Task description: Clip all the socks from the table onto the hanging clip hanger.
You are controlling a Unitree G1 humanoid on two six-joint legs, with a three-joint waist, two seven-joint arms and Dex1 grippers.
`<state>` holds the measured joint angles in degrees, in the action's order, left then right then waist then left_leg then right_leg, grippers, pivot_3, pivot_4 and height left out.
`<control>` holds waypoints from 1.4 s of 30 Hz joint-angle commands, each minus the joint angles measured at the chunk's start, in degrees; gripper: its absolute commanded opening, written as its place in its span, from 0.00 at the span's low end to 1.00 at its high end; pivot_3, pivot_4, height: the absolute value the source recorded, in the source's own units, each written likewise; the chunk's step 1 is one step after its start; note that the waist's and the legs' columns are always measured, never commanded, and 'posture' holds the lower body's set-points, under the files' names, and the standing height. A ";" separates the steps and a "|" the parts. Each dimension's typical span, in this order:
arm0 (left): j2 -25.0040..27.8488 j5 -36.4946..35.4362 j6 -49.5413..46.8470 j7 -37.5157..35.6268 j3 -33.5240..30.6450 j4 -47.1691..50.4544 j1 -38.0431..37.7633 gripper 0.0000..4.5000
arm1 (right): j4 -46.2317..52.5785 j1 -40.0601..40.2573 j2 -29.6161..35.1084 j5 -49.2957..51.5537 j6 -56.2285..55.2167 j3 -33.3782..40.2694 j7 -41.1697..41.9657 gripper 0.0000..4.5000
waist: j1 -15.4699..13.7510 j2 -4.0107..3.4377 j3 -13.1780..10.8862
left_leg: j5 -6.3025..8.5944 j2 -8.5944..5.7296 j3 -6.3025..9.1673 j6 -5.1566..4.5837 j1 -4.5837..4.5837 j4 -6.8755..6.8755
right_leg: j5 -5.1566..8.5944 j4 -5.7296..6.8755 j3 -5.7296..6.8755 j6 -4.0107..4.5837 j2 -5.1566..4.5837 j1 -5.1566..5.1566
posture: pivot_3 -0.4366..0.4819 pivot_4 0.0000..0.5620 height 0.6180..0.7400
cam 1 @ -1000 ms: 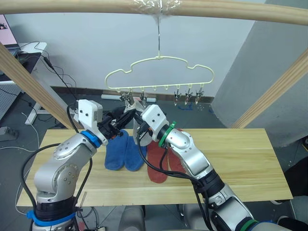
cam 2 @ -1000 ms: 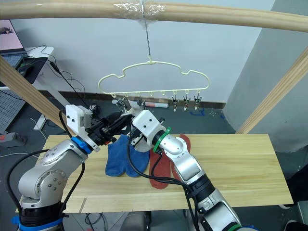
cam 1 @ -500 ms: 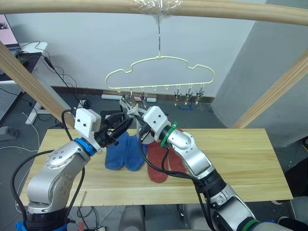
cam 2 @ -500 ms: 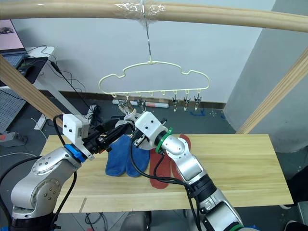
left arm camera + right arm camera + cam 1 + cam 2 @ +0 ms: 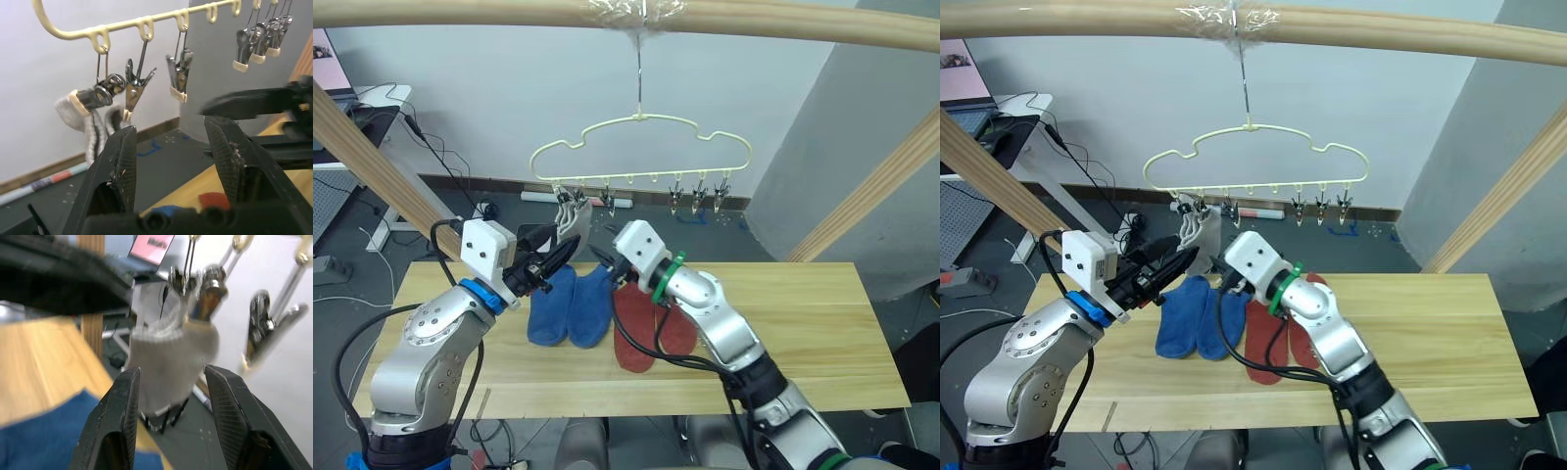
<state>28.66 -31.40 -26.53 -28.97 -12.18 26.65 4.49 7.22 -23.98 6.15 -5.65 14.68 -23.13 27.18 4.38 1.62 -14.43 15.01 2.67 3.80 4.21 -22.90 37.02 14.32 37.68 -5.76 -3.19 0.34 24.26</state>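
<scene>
Light grey knit sock [image 5: 1197, 233] clipped at the left end of the pale-yellow cloud-shaped wire clip hanger [image 5: 1255, 163], just ahead of both grippers. Left gripper [image 5: 171, 147] spread and empty; right gripper [image 5: 168, 396] likewise released, probably free for the next pick. Below them, two blue socks [image 5: 570, 305] and two rust-red socks [image 5: 651, 328] lying flat on the light wooden plank table [image 5: 793, 333]

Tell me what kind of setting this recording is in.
Probably a lab or office test area rather than a home: a wooden pole frame rigged over the table, loose cables on the floor, and a lit screen on a desk.
</scene>
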 commanded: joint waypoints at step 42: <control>-25.62 29.43 20.55 23.42 15.01 -15.00 13.97 0.54 | 26.96 3.25 22.20 20.91 19.34 18.88 8.95 0.47 | 0.74 -0.04 -0.55 | -0.01 -0.03 -0.02 -0.03 0.05 0.04 | 0.02 -0.02 -0.08 -0.04 0.07 -0.09 | 0.31 0.49 1.00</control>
<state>3.47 -2.72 -6.01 -6.05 2.25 9.92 17.90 33.32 -19.86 28.00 14.65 35.27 -5.62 36.15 5.12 1.58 -14.98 15.01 2.64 3.79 4.19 -22.86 37.05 14.34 37.65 -5.83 -3.23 0.41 24.17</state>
